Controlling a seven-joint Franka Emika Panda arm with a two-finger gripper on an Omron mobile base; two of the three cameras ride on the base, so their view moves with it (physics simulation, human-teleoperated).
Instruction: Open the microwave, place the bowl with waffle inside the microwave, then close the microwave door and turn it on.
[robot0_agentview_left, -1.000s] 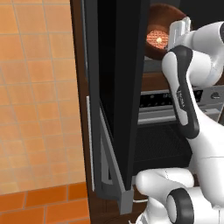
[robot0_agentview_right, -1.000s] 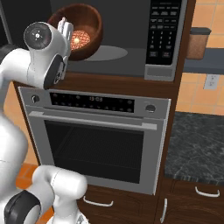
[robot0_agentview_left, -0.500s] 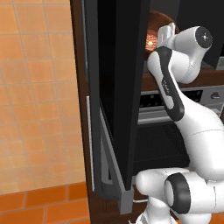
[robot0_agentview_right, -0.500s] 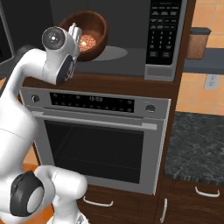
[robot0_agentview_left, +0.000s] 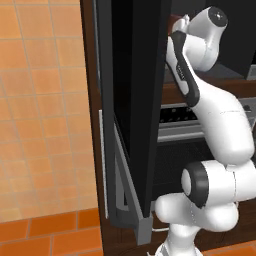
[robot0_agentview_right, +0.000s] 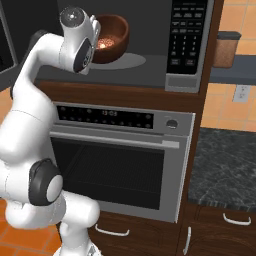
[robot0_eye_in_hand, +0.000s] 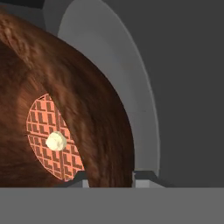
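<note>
The reddish-brown bowl (robot0_agentview_right: 114, 36) hangs tilted inside the microwave (robot0_agentview_right: 150, 30), low over the left part of the round grey turntable (robot0_agentview_right: 131, 61). I cannot tell whether it touches the turntable. The waffle (robot0_eye_in_hand: 50, 138), topped with a pale blob, lies in the bowl (robot0_eye_in_hand: 92, 105). My gripper (robot0_eye_in_hand: 109, 177) is shut on the bowl's rim, one fingertip (robot0_eye_in_hand: 146, 176) outside the wall. In the right base view the gripper (robot0_agentview_right: 96, 44) reaches in from the left. The microwave door (robot0_agentview_left: 135, 100) stands wide open. A sliver of the bowl (robot0_agentview_left: 173, 21) shows past its edge.
The microwave's keypad panel (robot0_agentview_right: 184, 35) is to the right of the cavity. Below sits the oven (robot0_agentview_right: 115, 165) with display strip and bar handle. A dark counter (robot0_agentview_right: 225, 170) with a brown jar (robot0_agentview_right: 225, 49) on a shelf lies to the right. An orange tiled wall (robot0_agentview_left: 45, 110) is on the left.
The arm has carried the bowl to the right and deeper into the microwave cavity, over the turntable. The grip on the rim is unchanged.
</note>
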